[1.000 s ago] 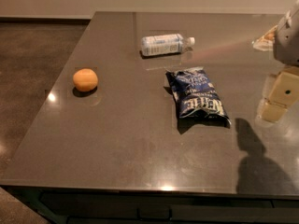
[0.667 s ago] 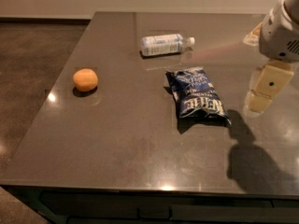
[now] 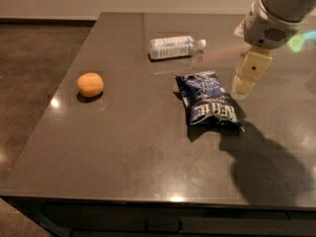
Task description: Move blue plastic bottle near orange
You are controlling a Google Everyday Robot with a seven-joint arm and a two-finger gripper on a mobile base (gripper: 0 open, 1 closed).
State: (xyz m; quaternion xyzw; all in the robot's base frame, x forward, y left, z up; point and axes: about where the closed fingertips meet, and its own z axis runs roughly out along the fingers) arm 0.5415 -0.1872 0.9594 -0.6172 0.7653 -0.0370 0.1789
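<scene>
The blue plastic bottle [image 3: 174, 47] lies on its side at the back of the dark table, its white cap pointing right. The orange [image 3: 90, 84] sits near the table's left edge, well apart from the bottle. My gripper [image 3: 245, 83] hangs above the table at the right, just right of the chip bag and in front of and right of the bottle. It holds nothing that I can see.
A dark blue crinkled chip bag [image 3: 208, 101] lies in the middle of the table [image 3: 133, 152], between the gripper and the orange. The arm's shadow falls on the table at the front right. The floor lies to the left.
The gripper and arm have moved left and toward the bottle, now close beside the chip bag. The bottle, orange and bag have not moved.
</scene>
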